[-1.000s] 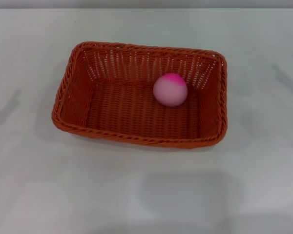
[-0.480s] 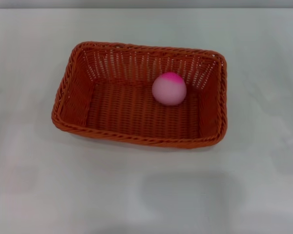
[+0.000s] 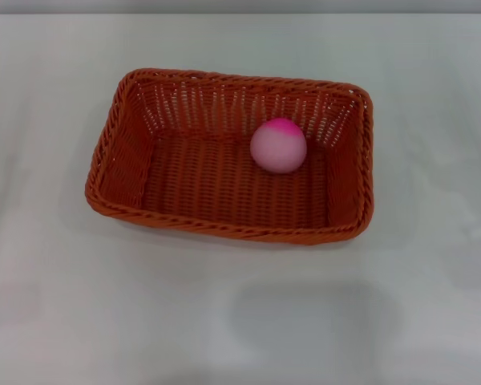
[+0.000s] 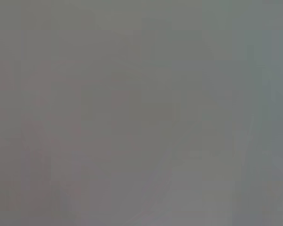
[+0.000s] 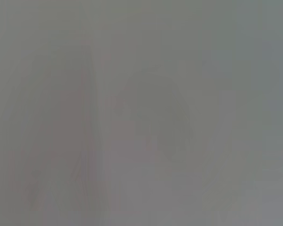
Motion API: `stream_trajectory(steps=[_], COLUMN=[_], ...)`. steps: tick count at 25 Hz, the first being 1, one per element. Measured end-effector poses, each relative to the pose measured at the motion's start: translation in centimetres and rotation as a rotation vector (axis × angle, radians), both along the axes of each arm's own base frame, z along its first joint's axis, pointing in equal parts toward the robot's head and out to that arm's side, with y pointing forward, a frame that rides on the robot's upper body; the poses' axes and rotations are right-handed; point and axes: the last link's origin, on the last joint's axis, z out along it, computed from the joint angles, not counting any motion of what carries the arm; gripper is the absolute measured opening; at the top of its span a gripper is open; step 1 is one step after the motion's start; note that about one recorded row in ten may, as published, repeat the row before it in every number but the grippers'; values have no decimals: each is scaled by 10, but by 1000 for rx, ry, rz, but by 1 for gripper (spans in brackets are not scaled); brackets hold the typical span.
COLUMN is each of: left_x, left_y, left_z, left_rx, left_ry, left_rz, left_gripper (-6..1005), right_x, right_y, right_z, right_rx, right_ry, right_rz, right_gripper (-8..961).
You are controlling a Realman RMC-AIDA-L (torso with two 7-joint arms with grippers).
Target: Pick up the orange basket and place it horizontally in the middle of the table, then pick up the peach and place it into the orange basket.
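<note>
Resting inside the orange basket (image 3: 224, 188), long axis across mid-frame, the peach (image 3: 278, 146); no end effector visible, grip state unknowable.

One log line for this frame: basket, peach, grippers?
basket: lengthwise, mid-table | peach: inside basket, right of centre | grippers: not in view

The orange basket (image 3: 224, 160), woven with a braided rim, sat lengthwise across the middle of the white table (image 3: 64, 305), open side up. The peach (image 3: 278, 146), pale pink with a magenta top, rested inside it, right of centre near the far wall.
</note>
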Motion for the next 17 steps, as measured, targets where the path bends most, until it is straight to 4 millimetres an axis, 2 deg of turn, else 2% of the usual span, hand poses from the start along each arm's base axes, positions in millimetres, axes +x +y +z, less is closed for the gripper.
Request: stream_trajectory(steps=[8, 17], left_x=[-3, 2], left_y=[-5, 1], left_z=[-1, -1], left_rx=[24, 31], left_ry=[-28, -33], left_rz=[17, -6], left_gripper=[847, 847], right_x=[1, 0], right_y=[2, 8], right_z=[4, 7], right_rx=[44, 47], right_ry=[11, 0], right_rz=[-16, -5], right_gripper=[858, 857])
